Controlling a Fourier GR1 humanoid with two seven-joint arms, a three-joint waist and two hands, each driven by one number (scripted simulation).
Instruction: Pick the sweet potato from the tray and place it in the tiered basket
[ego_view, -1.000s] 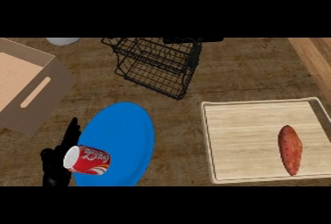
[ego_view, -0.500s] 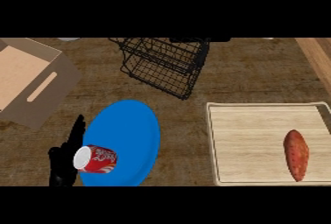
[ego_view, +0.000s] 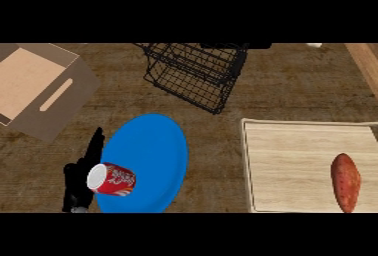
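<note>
Left hand (ego_view: 80, 176) at the lower left, fingers straight and pointing up the surface (ego_view: 295, 95), apart and clasping nothing, just beside the red can (ego_view: 112, 179) lying on the blue plate (ego_view: 148, 150); cannot tell whether touching the can. Right hand out of sight. Sweet potato (ego_view: 345, 182) well off to the hand's right, lying on the wooden tray (ego_view: 288, 160) near its right edge. Black wire tiered basket (ego_view: 196, 72) up and to the right of the hand; cardboard box (ego_view: 40, 87) above it. Compared with half a second ago, everything sits slightly further right in view; hand and can unchanged relative to the plate.
</note>
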